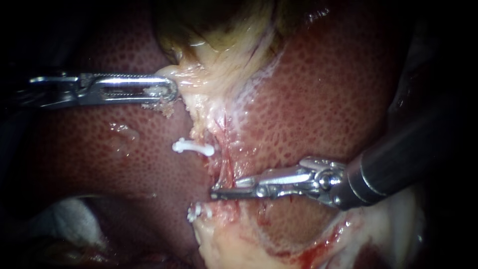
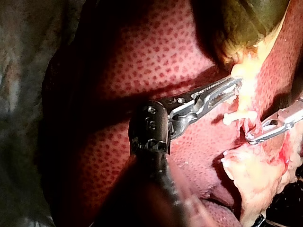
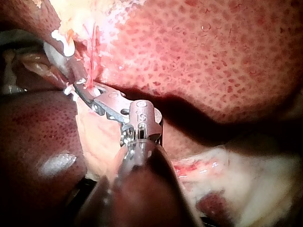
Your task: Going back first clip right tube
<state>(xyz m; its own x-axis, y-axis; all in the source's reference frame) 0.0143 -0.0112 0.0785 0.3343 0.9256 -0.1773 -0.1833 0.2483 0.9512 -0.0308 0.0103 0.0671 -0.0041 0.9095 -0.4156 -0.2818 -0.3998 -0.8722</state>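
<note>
Nearest the lens, your right instrument (image 1: 224, 189) enters from the right, its dark shaft large in the endoscope view. It lies across the stalk of tissue below the gallbladder (image 1: 214, 30).

Its jaws stand narrow: a slim gap shows between them and nothing is seen gripped. The tips sit at the right tube (image 1: 227, 158), the reddish strand running down the right side of the stalk. Contact with it cannot be confirmed.

Two white clips are noted. The upper clip (image 1: 193, 147) juts leftward from the stalk above the jaws, and the lower clip (image 1: 197, 211) lies just below them. Neither sits between the jaws. No clip can be made out on the right tube itself, because the tips cover that spot.

Your left instrument (image 1: 168, 90) comes in from the left. Its jaws are closed on the pale tissue (image 1: 199, 84) at the gallbladder's base, drawing it leftward over the liver (image 1: 338, 99).

Assessment: the step in hand is judged to be the withdrawal of your right instrument from the right tube. It looks barely begun, since the tips are at the strand.

The next move calls for backing out along the shaft's own line, toward the upper right. Hold the jaws far enough apart to clear the strand, and take care not to snag the lower clip or drag the tube. Your left instrument should hold its traction steady.
</note>
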